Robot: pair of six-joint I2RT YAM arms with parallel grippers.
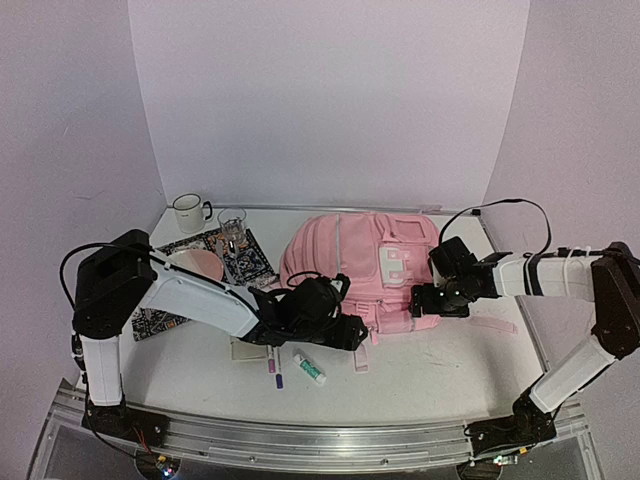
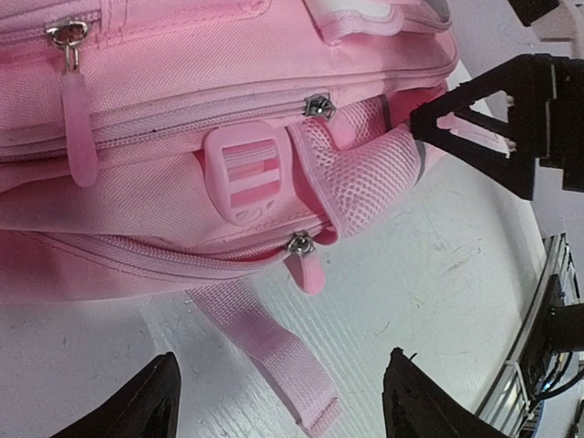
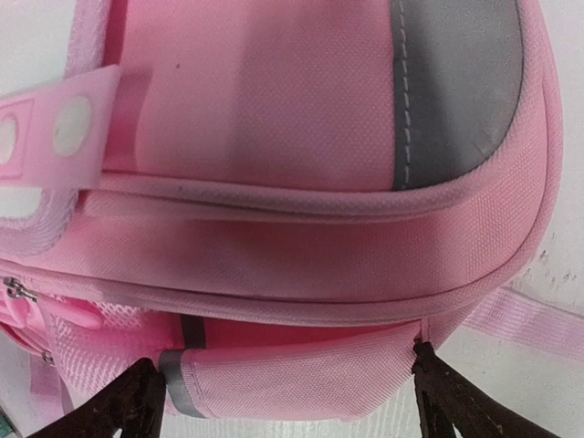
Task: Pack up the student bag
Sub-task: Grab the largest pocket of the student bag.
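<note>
The student bag [image 1: 360, 265] is a light-pink backpack lying flat in the middle of the table. My left gripper [image 1: 352, 334] is open at its near edge, over a loose pink strap [image 2: 274, 351]; a zip pull [image 2: 307, 266] and a buckle [image 2: 245, 173] show just beyond the fingers. My right gripper [image 1: 428, 300] is open at the bag's near right corner, its fingertips [image 3: 137, 401] either side of a side pocket flap [image 3: 301, 379] without closing on it. The bag fills the right wrist view [image 3: 301, 119].
A white mug [image 1: 187, 212] and a glass [image 1: 232, 228] stand at the back left by a patterned mat [image 1: 235, 262] with a pink bowl [image 1: 200, 264]. Markers [image 1: 272, 362], a glue stick [image 1: 310, 369] and a pale notepad [image 1: 248, 350] lie near the front.
</note>
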